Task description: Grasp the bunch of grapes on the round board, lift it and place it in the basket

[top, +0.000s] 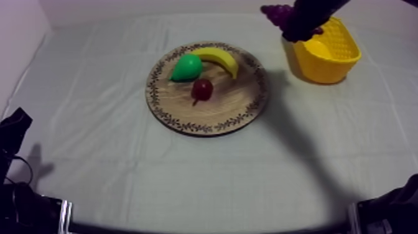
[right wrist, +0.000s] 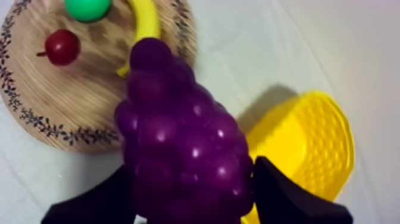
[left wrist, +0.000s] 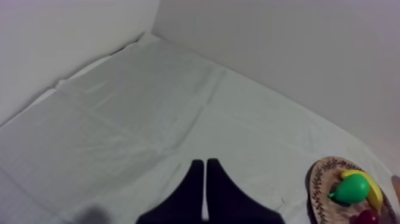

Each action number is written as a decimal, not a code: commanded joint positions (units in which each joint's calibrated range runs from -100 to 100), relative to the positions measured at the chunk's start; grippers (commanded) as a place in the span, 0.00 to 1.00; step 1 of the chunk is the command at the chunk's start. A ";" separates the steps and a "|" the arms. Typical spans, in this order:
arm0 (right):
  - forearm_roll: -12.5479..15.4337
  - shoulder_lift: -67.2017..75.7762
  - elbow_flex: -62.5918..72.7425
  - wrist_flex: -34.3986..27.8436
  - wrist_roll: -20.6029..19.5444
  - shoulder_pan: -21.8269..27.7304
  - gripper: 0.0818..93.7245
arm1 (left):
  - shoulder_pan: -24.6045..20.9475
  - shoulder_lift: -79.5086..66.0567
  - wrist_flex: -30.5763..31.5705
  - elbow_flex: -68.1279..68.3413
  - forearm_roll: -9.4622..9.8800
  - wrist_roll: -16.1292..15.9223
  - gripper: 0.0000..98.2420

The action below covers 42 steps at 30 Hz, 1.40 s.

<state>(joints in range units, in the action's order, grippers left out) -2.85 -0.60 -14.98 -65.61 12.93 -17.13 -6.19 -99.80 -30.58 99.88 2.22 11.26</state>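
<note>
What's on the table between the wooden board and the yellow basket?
Nothing: the top view shows bare cloth between the wooden board and the yellow basket.

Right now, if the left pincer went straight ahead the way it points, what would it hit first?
Probably only bare cloth, then the wall: the left pincer, shut, points across it. The wooden board lies off to the side, out of that line, though depth is unclear.

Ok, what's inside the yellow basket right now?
The yellow basket looks bare inside where visible. The right gripper, shut on the bunch of grapes, hangs over its rim and covers part, which can't be checked.
</note>
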 commanded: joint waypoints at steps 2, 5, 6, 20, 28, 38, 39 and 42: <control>0.45 1.62 -0.41 -1.00 -0.69 2.26 0.37 | 0.01 -0.03 -0.05 0.01 0.00 0.00 0.00; 0.89 2.49 -0.59 -1.98 -0.98 4.24 0.37 | 0.01 -0.03 -0.05 0.01 0.00 0.00 0.00; 0.83 2.69 -0.64 -2.19 -1.26 4.85 0.37 | 0.01 -0.03 -0.05 0.01 0.00 0.00 0.00; -2.15 -1.81 7.84 -2.43 -11.05 10.84 0.39 | 0.01 -0.03 -0.05 0.01 0.00 0.00 0.00; -2.40 -10.82 16.79 -2.61 -13.00 12.55 0.39 | 0.01 -0.03 -0.05 0.01 0.00 0.00 0.00; -1.94 -23.38 23.90 -2.38 -13.60 13.42 0.39 | 0.01 -0.03 -0.05 0.01 0.00 0.05 0.00; -1.84 -24.28 24.31 -2.30 -13.56 13.57 0.39 | 0.01 -0.03 -0.05 0.01 0.00 0.05 0.00; -1.66 -26.77 25.23 -2.04 -13.55 14.04 0.39 | 0.01 -0.03 -0.05 0.01 0.00 0.05 0.00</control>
<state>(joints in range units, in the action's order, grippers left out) -4.51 -26.29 10.12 -67.69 -0.68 -3.15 -6.19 -99.80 -30.58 99.88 2.22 11.28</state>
